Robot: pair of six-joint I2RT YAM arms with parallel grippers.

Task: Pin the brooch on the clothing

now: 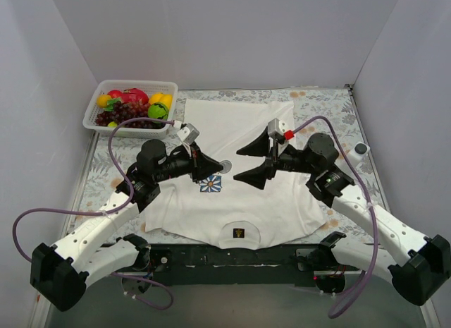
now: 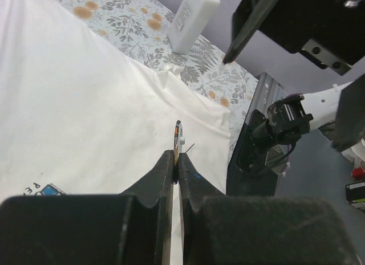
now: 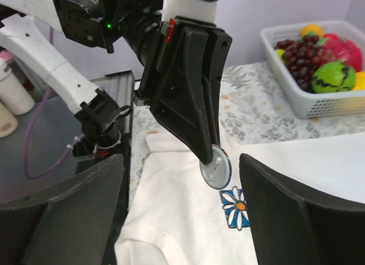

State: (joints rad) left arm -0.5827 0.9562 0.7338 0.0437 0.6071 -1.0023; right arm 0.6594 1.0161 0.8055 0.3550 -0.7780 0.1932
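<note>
Currently, the brooch (image 3: 215, 169) is being pinched edge-on at the very tips of my left gripper (image 3: 208, 154). The jaws are pressing fully together on the disc, and I judge this is leaving its pin side free for the cloth. The T-shirt (image 1: 246, 123) is lying flat beneath my fingers, its flower emblem (image 3: 235, 207) sitting just below the brooch. My right gripper (image 1: 257, 161) is standing spread wide and gripping nothing. It is facing my left fingertips, probably waiting to help with the pin. A fruit basket (image 1: 130, 106) is sitting well beyond my left fingers, playing no part.
</note>
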